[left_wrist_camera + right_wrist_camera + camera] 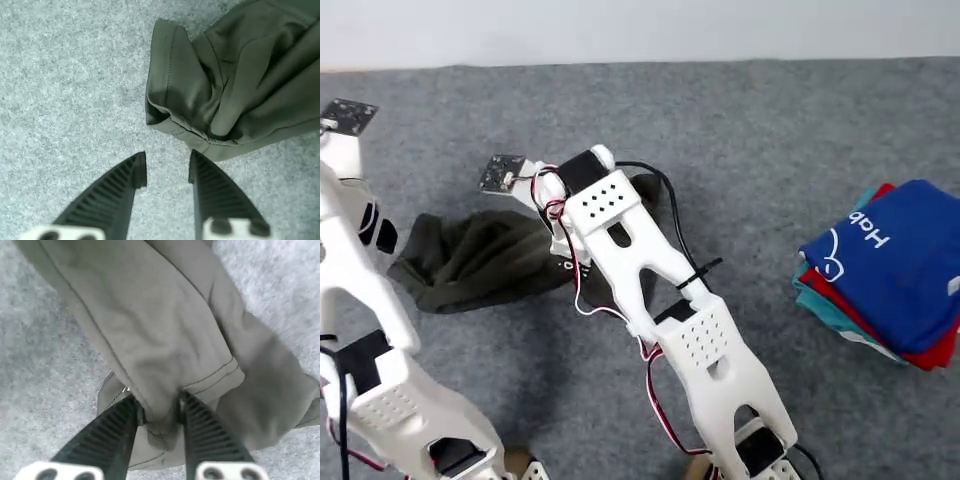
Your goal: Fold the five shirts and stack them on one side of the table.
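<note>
- Folded stack [885, 275] sits at the surface's [770, 130] right-arm side.
- Olive shirt [470, 255] lies crumpled mid-surface, not yet folded.
- Right gripper [157, 409] opens around its fabric; left gripper [167, 164] hangs parted beside its hem.

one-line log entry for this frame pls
right gripper: opening at olive shirt | left gripper: open, empty, near shirt hem | olive shirt: crumpled, unfolded | folded stack: blue on top

A grey, carpet-like table [770, 150] covers most of the frame, with a plain white wall [640, 30] along the top edge.
</note>
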You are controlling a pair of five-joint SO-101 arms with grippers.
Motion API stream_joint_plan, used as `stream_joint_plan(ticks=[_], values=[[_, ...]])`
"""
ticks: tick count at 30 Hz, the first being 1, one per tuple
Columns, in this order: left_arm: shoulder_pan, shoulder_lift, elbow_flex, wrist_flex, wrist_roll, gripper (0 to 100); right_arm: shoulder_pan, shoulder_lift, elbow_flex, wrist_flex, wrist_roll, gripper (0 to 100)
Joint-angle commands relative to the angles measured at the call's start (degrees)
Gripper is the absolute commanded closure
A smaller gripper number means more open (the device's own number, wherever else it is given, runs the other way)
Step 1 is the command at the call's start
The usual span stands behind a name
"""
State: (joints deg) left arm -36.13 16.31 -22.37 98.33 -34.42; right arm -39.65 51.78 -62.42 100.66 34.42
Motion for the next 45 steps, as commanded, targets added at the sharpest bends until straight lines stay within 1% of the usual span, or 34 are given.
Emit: stream_joint_plan(ticks=[1,5,9,16,17,19,21,24,27,30,34,42,45], values=[[-0.5,-0.8,-0.3,0.8,-0.1,86,-0.2,-3.6,-0.2,1.3,0.2,87.2],[-0.5,-0.8,-0.3,0.8,-0.1,86,-1.5,-4.0,-0.8,0.6,0.2,87.2],[-0.5,-0.8,-0.3,0.8,-0.1,86,-1.7,-4.1,-5.6,0.6,0.2,87.1],[-0.5,-0.8,-0.2,0.8,-0.1,86,-1.5,-0.4,-7.1,0.4,0.4,87.4],[-0.5,-0.8,-0.2,0.8,-0.1,86,-1.6,0.0,-7.1,0.0,0.4,88.6],[-0.5,-0.8,-0.2,0.8,-0.1,86,-1.7,-0.2,-7.2,-1.1,0.6,94.0],[-0.5,-0.8,-0.2,0.8,-0.1,86,-1.8,-1.4,-7.2,-1.9,0.9,99.2],[-0.5,-0.7,-0.2,0.8,-0.1,86,-1.5,-4.8,-7.1,-0.4,3.0,98.8],[-0.4,-0.7,-0.2,0.8,-0.1,86,-1.2,-8.7,-6.8,2.2,3.0,98.7],[-0.3,-0.6,0.0,0.5,-0.1,86,0.3,-13.0,-5.1,2.4,3.0,98.7],[0.3,-0.6,1.4,0.1,-0.1,85,1.8,-20.9,3.0,2.5,3.0,98.7],[0.4,-0.7,4.2,0.3,-0.2,85,1.5,-44.3,35.1,2.3,2.7,98.7],[1.7,-0.8,4.6,0.4,-0.4,85,0.7,-50.9,46.1,2.2,2.5,98.7]])
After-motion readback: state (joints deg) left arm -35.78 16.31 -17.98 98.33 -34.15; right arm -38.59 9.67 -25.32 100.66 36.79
